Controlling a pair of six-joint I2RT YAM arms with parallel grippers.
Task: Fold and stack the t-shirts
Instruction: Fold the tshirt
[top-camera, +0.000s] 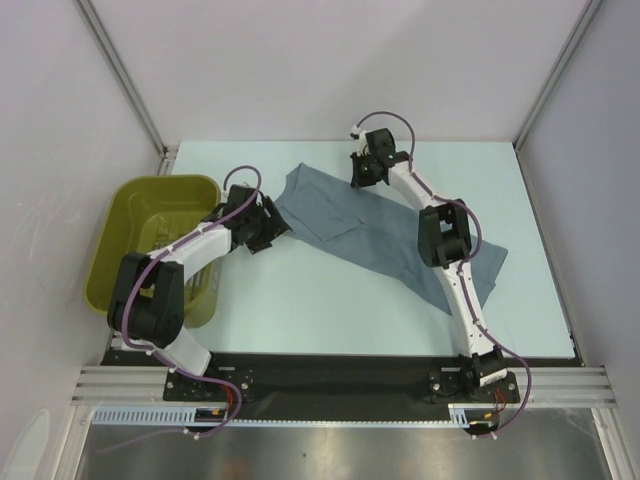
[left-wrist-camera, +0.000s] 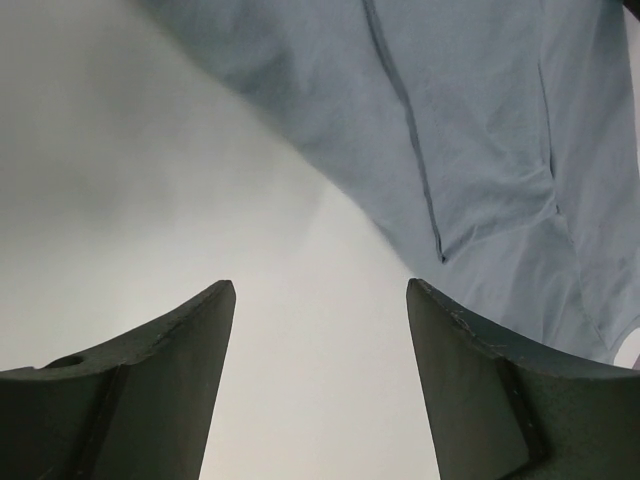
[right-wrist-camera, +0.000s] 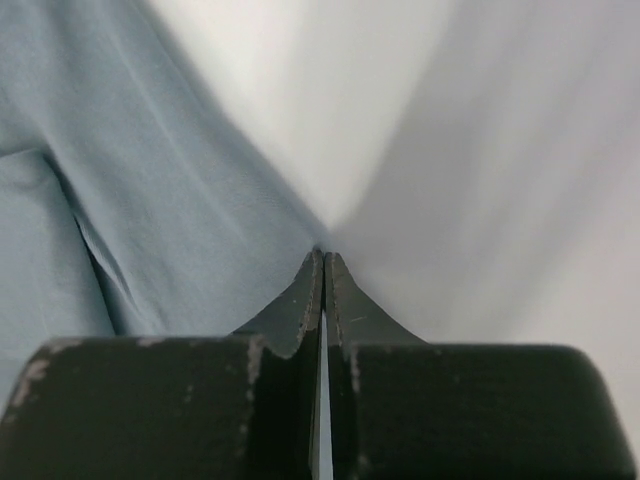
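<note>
One slate blue-grey t-shirt (top-camera: 345, 215) lies crumpled in a long diagonal band across the pale table, from the far middle to the right. My left gripper (top-camera: 272, 228) is open and empty, low over bare table just left of the shirt's left edge. In the left wrist view (left-wrist-camera: 320, 290) the shirt (left-wrist-camera: 450, 120) lies ahead and to the right of the jaws. My right gripper (top-camera: 360, 178) is at the shirt's far edge. In the right wrist view (right-wrist-camera: 323, 255) its jaws are shut, tips pinching the edge of the shirt (right-wrist-camera: 120, 180).
An olive basket (top-camera: 165, 180) stands at the table's left edge, beside the left arm. The right arm reaches over the shirt's right half. White walls close off the table's back and sides.
</note>
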